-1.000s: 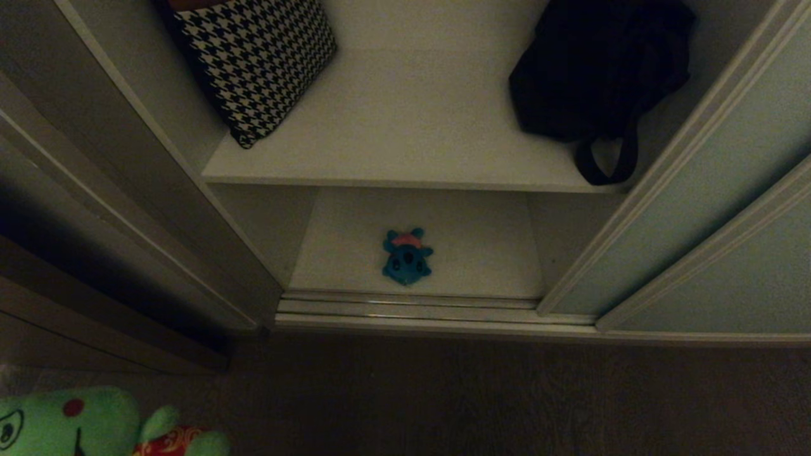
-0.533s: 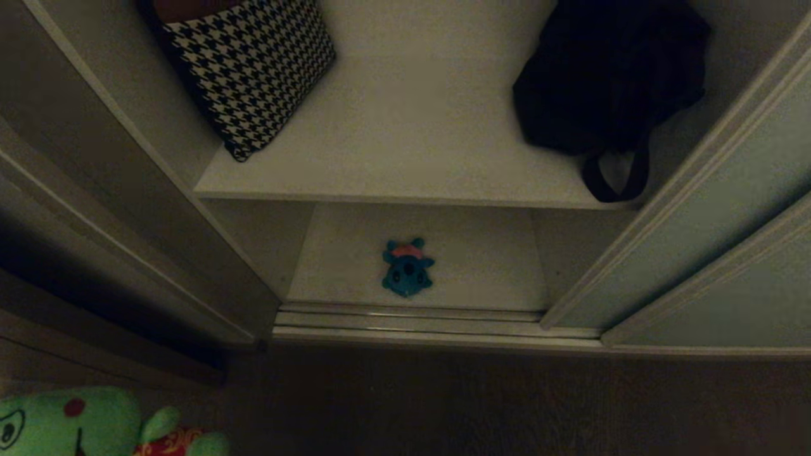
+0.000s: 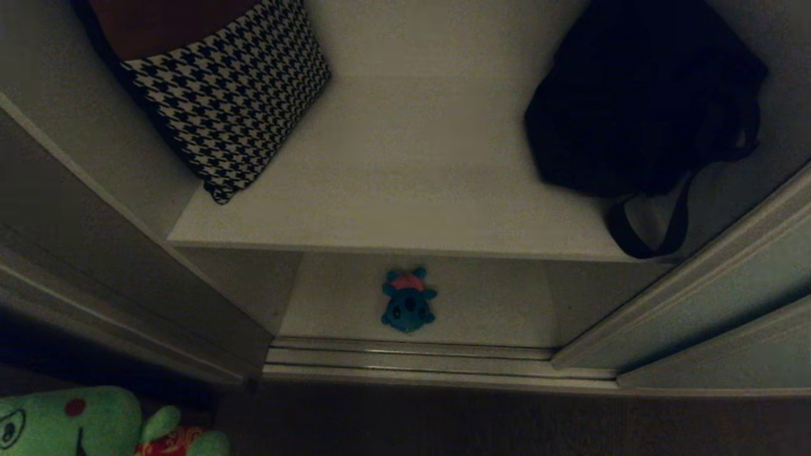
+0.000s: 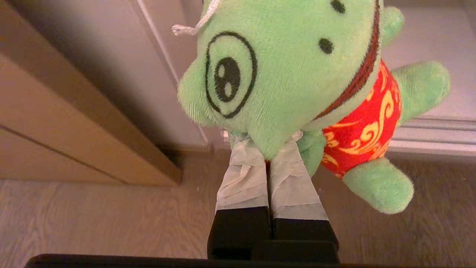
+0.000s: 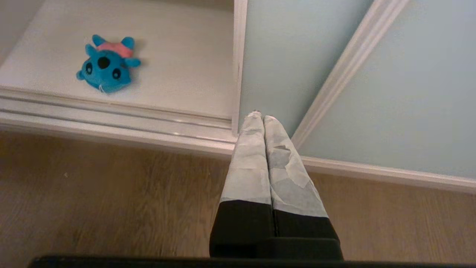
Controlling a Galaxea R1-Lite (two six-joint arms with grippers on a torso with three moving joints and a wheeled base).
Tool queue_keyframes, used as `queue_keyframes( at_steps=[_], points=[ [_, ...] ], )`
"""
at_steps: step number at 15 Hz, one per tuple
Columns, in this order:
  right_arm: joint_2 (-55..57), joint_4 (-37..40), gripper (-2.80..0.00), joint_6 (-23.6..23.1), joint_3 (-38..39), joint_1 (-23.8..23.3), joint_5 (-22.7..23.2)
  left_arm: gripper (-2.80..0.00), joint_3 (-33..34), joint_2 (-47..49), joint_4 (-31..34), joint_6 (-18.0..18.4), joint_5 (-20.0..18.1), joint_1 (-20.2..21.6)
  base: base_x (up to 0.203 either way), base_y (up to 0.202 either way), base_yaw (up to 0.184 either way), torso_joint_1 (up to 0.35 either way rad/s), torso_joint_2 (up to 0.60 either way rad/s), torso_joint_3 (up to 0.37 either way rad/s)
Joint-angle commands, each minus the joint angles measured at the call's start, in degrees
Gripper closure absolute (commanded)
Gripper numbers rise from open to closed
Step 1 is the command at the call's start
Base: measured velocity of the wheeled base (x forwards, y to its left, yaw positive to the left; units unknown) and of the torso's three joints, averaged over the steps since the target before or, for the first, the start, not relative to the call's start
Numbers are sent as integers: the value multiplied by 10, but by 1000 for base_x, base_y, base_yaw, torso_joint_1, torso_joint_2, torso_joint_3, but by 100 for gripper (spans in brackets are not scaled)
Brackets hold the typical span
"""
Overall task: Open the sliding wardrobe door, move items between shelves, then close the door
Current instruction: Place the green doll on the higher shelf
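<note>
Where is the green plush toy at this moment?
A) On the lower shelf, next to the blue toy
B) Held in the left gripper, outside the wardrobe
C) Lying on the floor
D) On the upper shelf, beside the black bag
B: the left gripper is shut on the green plush toy, above the wooden floor before the wardrobe.

— How many plush toys?
— Two: one blue toy [image 3: 408, 300], one green toy [image 4: 297, 82].
— And shelves?
— Two shelves: upper shelf [image 3: 405, 164] and lower shelf [image 3: 494, 304]. One cushion [image 3: 222, 107], one bag [image 3: 640, 101].
</note>
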Motion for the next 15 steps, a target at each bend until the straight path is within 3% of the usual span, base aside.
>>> queue_keyframes(
  at_steps=[1, 4, 6, 9, 11, 15],
  points=[
    [-2, 0, 0, -1, 0, 0, 0, 0, 0, 1, 1, 1, 0, 0, 0, 0, 0, 0, 0, 0],
    [-2, 0, 0, 0, 0, 0, 1, 0, 0, 1, 2, 20, 1, 0, 0, 0, 0, 0, 0, 0],
    [-2, 0, 0, -1, 0, 0, 0, 0, -22, 1, -25, 13, 1, 0, 0, 0, 0, 0, 0, 0],
    [-2, 0, 0, 0, 0, 0, 0, 0, -143, 11, -23, 14, -16, 0, 0, 0, 0, 0, 0, 0],
    [-2, 0, 0, 0, 0, 0, 1, 0, -222, 80, -4, 14, -62, 0, 0, 0, 0, 0, 0, 0],
    [-2, 0, 0, 0, 0, 0, 1, 0, -386, 338, -30, -8, -126, -2, 0, 0, 0, 0, 0, 0]
  ],
)
